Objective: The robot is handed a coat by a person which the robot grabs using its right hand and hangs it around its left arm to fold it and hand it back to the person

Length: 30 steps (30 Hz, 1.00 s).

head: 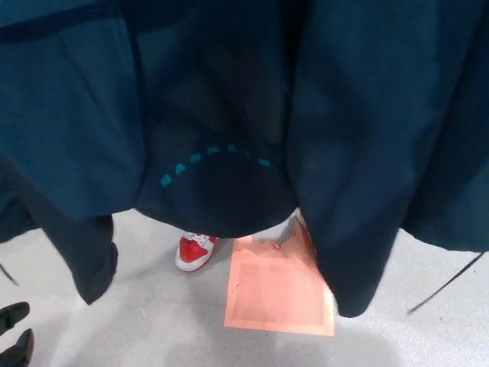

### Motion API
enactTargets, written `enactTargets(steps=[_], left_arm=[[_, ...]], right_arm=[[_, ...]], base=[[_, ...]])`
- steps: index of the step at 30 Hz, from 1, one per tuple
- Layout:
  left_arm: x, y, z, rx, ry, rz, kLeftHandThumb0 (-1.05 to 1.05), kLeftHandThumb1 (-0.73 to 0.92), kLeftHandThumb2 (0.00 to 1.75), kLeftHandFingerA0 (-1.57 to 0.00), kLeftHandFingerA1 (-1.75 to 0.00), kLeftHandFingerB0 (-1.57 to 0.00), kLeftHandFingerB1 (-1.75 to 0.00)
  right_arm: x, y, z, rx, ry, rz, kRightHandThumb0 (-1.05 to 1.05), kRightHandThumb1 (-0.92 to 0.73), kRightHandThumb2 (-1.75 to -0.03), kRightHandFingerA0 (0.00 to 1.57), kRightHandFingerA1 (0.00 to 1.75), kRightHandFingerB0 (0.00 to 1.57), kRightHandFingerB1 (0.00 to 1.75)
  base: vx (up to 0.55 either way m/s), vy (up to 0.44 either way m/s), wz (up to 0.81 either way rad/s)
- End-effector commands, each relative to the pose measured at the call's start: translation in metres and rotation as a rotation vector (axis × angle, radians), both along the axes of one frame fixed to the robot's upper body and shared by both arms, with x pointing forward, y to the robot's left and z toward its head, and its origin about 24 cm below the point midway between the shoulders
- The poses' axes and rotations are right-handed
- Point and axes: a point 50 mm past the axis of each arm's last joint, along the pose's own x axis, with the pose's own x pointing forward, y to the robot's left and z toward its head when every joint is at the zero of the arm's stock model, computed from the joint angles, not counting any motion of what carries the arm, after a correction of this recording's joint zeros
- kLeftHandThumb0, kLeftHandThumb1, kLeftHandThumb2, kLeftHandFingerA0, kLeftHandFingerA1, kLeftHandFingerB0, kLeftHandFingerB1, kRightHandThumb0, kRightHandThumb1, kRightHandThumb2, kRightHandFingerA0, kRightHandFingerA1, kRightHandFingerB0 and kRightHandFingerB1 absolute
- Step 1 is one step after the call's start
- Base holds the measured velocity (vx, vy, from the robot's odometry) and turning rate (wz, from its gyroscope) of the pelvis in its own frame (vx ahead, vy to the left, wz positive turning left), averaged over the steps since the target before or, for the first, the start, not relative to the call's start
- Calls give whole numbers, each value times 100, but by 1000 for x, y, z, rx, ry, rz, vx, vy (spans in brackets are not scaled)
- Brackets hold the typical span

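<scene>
Grey floor [153, 321], orange square [280, 300].

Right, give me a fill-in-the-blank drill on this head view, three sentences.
1. A red and ____ shoe shows beneath the hanging coat.
2. The orange square lies on the grey ____.
3. In the picture, the orange square is to the shoe's ____.
Missing words: white; floor; right.

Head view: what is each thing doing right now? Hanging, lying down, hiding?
coat: hanging, spread across most of the view.
red shoe: on the floor, partly behind the coat.
orange square: flat on the floor, top hidden by the coat.
left hand: low in the corner, apart from the coat.
right hand: not in view.
</scene>
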Motion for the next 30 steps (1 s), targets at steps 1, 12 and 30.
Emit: enactTargets(steps=[1,12,30], left_arm=[[-8,6,1,-32,-33,22,-34,60,112,0,-46,0,-47],[-5,9,5,-15,-37,12,-62,88,66,-25,-33,-15,-29],[-21,6,-6,-26,-8,29,-68,74,89,-22,-43,-16,-41]], right_arm=[[-31,17,31,-57,109,197,-38,-34,-96,0,48,0,48],[-61,-38,54,80,113,275,-37,-39,-99,1,49,0,47],[-22,12,11,-297,112,73,-89,-69,-67,10,28,14,25]], base=[[0,0,0],[0,0,1],[0,0,0]])
